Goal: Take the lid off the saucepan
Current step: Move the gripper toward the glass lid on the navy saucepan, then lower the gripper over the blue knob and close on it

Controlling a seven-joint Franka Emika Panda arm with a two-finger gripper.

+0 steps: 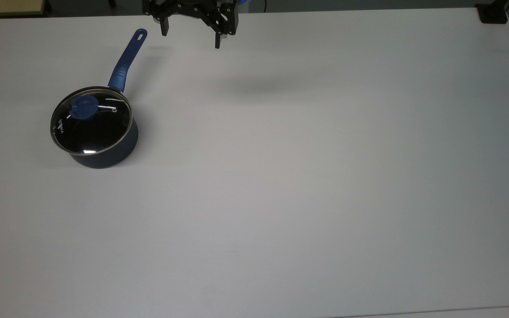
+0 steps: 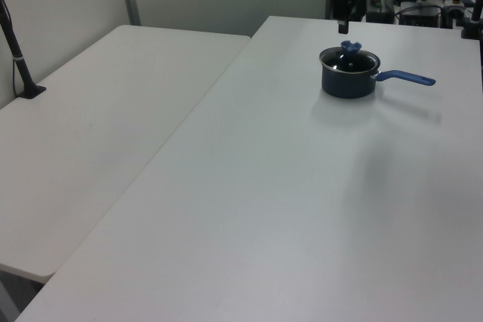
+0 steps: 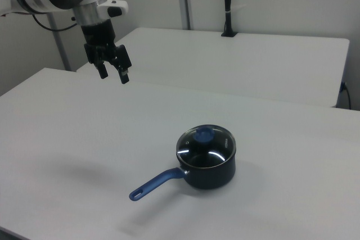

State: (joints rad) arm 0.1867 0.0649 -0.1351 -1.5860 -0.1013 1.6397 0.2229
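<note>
The dark navy saucepan [image 1: 104,152] stands on the white table at the top view's left, its long blue handle [image 1: 126,57] pointing toward the far edge. The clear glass lid [image 1: 100,128] with its blue knob [image 1: 83,108] sits closed on the pan. In the right view the saucepan [image 3: 211,173] and lid [image 3: 206,143] are at lower centre; the left view shows the pan [image 2: 349,81] far back. My gripper [image 1: 191,39] hangs open and empty high above the table near its far edge, well apart from the pan, to the right of the handle's end in the top view. The right view has the gripper [image 3: 113,76] at upper left.
The white table [image 1: 307,176] spreads wide to the top view's right and front. A second white table [image 2: 98,126] adjoins it at the left view's left, with a black post [image 2: 19,58] clamped on it. A dark clamp [image 1: 493,15] sits at the top view's far right corner.
</note>
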